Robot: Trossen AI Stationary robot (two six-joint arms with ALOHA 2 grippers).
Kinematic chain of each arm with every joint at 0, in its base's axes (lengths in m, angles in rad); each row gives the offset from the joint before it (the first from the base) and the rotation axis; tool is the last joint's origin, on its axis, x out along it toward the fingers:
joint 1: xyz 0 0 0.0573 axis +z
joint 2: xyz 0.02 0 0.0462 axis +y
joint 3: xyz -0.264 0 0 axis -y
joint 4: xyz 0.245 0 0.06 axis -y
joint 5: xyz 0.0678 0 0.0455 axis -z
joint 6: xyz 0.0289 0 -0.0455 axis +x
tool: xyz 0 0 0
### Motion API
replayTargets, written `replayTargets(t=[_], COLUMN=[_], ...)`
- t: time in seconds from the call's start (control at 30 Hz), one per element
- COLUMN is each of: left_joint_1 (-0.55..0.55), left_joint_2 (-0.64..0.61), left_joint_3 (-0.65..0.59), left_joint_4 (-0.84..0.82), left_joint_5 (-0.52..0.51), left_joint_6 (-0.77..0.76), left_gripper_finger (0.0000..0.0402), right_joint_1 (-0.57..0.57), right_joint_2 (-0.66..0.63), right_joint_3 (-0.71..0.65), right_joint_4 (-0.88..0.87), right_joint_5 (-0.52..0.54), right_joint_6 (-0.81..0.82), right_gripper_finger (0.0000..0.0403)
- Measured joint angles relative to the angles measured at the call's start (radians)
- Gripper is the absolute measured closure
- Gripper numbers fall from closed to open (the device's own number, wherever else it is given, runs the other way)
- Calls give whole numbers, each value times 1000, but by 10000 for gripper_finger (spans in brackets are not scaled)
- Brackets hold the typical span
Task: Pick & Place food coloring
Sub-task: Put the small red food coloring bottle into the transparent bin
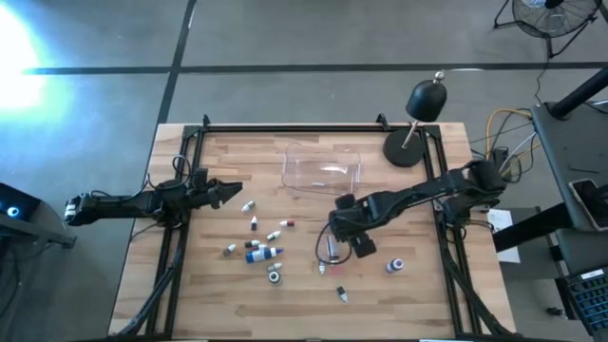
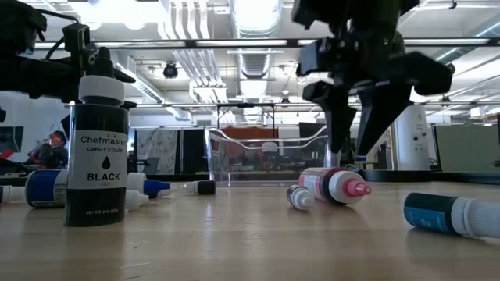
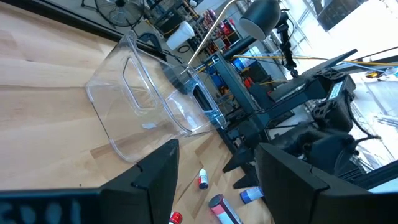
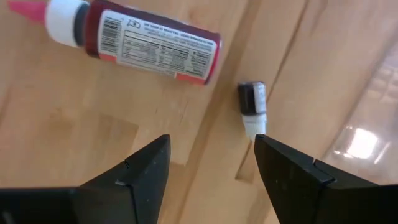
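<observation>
Several tiny food coloring bottles (image 1: 261,253) lie scattered mid-table, and a black-labelled one (image 2: 95,156) stands upright. My right gripper (image 1: 340,237) hangs open just above a red bottle with a pink tip (image 4: 149,43), which lies on its side. A small white-capped bottle (image 4: 252,106) lies beside it. In the low view its fingers point down over that red bottle (image 2: 336,185) and touch nothing. My left gripper (image 1: 233,193) is open and waits near the table's left edge, left of the bottles.
A clear plastic tub (image 1: 323,169) sits toward the far side of the table, also in the left wrist view (image 3: 143,93). A black lamp (image 1: 418,123) stands at the far right corner. Single bottles lie near the front (image 1: 340,294) and right (image 1: 394,266).
</observation>
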Motion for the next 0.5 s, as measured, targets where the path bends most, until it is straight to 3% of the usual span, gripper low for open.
replayTargets(t=[0.2, 0.37, 0.5], left_joint_1=[0, 0, 0], left_joint_2=[0, 0, 0], left_joint_3=[0, 0, 0], left_joint_4=[0, 0, 0], left_joint_5=[0, 0, 0], left_joint_6=[0, 0, 0], left_gripper_finger=[216, 216, 216], right_joint_1=[-15, -28, -34], right_joint_2=[42, 44, 44], right_joint_3=[0, -22, -51], right_joint_4=[48, 79, 99], right_joint_5=[8, 107, 94], right_joint_6=[-1, -11, -31], right_gripper_finger=[188, 199, 204])
